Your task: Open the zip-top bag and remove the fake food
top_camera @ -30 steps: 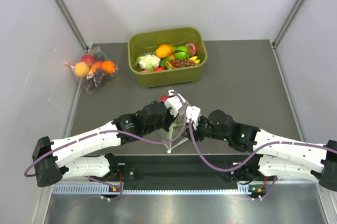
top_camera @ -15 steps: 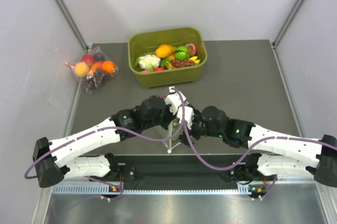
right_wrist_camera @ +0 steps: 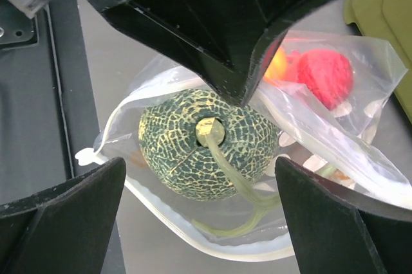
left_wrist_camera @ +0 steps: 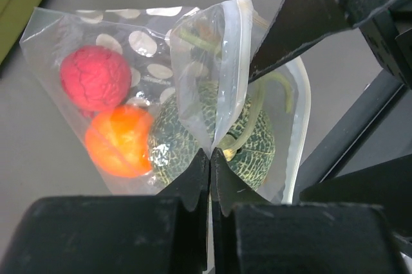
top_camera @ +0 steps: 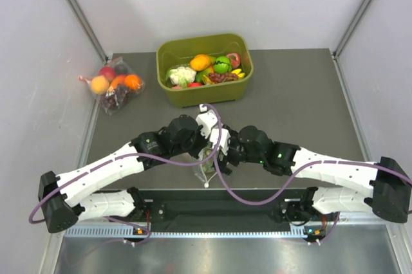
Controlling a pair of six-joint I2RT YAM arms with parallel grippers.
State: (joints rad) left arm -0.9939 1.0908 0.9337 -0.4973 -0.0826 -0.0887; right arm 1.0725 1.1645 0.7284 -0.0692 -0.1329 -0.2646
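The zip-top bag (left_wrist_camera: pixel 215 62), clear with white dots, lies near the table's front edge (top_camera: pixel 207 171), its mouth pulled open. Inside are a dark green melon (left_wrist_camera: pixel 251 145) with a pale stem, a red fruit (left_wrist_camera: pixel 95 78) and an orange fruit (left_wrist_camera: pixel 119 142). My left gripper (left_wrist_camera: pixel 210 152) is shut on the bag's upper lip and holds it up. My right gripper (right_wrist_camera: pixel 199 177) is open right above the mouth, its fingers on either side of the melon (right_wrist_camera: pixel 187 158). The red fruit (right_wrist_camera: pixel 325 74) lies deeper in the bag. In the top view both grippers (top_camera: pixel 212 148) meet over the bag.
A green tub (top_camera: pixel 168 94) at the back holds cauliflower, a green apple and other toy food. A smaller clear bag of fruit (top_camera: pixel 116 87) lies at the far left. The black front rail (right_wrist_camera: pixel 32 126) runs just beside the bag's mouth.
Both arms have shifted left and closed in over the bag. The right gripper has moved in beside the left one, and the red fruit is now hidden under them in the top view.
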